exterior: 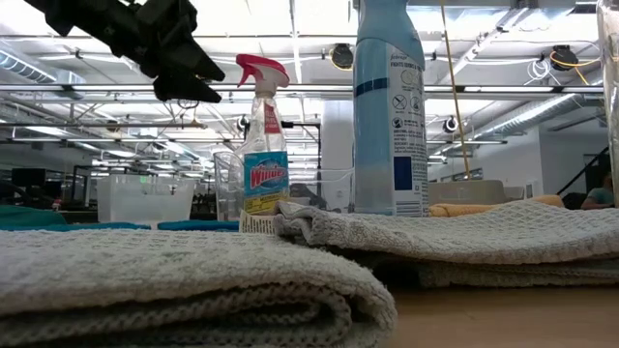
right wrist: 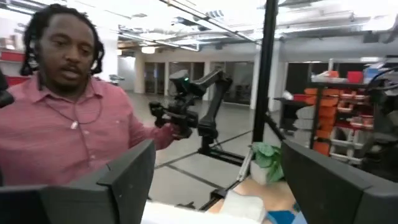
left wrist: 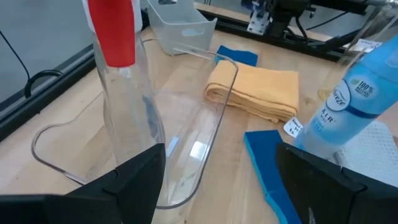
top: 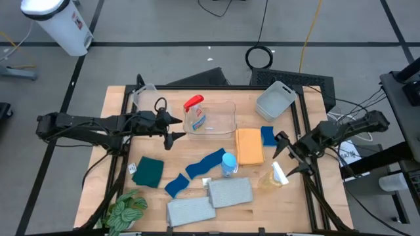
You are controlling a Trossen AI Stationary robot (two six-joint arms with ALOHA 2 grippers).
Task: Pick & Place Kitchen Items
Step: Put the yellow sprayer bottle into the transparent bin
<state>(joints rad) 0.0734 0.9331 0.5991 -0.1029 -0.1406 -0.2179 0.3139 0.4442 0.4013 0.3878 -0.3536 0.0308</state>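
High view: red-trigger bottle (top: pixel 195 115) is seen standing in clear tub (top: pixel 226 108); left gripper (top: pixel 174 127) is spread beside it, right gripper (top: pixel 286 155) spread near white-trigger bottle (top: pixel 278 173). Left wrist view: bottle is judged light, slick, tippy; neck grasp is advised.

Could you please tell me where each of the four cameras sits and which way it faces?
High: overhead, straight down; both arms, left gripper, right gripper.
Low: table height, past towels; left gripper overhead.
Left wrist: own open fingers facing the red-trigger bottle in the clear tub.
Right wrist: own fingers, a person beyond.
Shared: that bottle, high, low, left wrist.
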